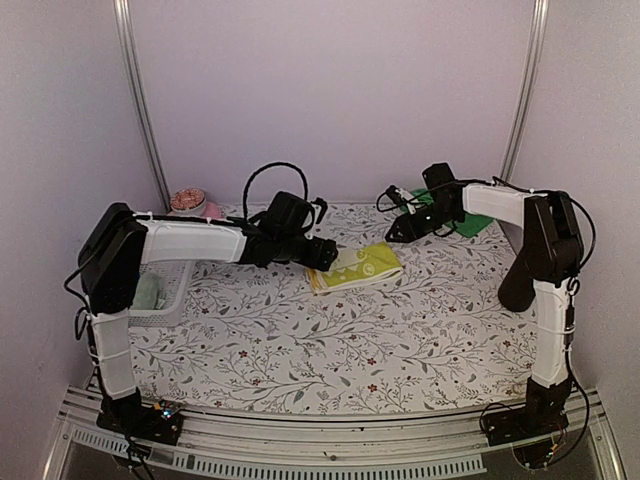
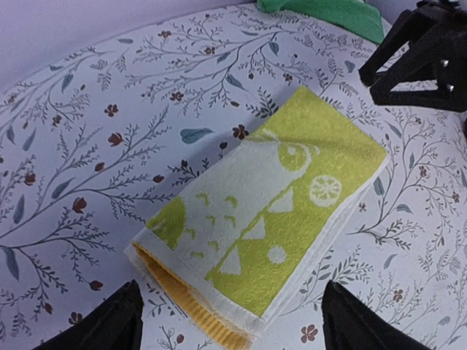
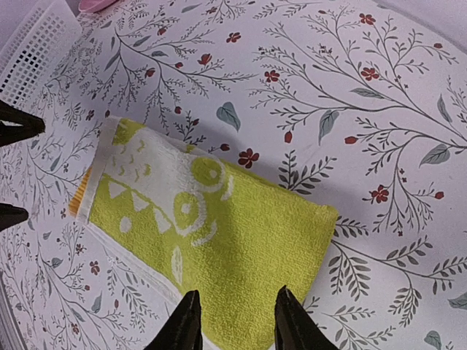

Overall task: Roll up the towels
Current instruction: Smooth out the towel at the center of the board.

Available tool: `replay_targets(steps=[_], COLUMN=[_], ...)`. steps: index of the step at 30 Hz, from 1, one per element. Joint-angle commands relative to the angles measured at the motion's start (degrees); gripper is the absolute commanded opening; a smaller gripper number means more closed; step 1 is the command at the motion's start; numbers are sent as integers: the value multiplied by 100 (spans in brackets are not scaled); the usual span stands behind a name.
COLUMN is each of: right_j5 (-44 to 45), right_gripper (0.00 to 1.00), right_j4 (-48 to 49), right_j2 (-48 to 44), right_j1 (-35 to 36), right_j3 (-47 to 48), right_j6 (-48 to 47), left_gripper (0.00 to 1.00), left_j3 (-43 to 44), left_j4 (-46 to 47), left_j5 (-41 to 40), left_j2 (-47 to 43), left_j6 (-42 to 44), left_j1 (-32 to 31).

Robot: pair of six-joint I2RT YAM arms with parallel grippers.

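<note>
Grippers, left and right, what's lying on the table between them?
The folded yellow towel lies flat between the left gripper and the right gripper. The top view shows it; each wrist view sees the other gripper across it.

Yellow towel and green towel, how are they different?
The yellow towel has white pictures; the green towel is plain. The yellow towel lies folded mid-table, in full view; the green towel sits at the far edge, only partly seen. Both are soft cloths on the flowered table.

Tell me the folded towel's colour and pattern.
Yellow-lime towel with white shapes; left wrist view.
</note>
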Motion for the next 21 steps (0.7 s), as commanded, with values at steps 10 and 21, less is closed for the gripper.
replay_targets(steps=[10,21], right_j5=[164,575], right_gripper=[24,20], right_j4=[494,547], right_j2=[911,1358], right_j1=[83,65], right_j3=[624,673], right_j6=[281,413], left_gripper=[76,64], left_j3=[-480,-560], left_j4=[522,804], left_j5=[1053,1444], left_j2=[513,608], left_j6=[-1312,-1503], left_j1=[442,475])
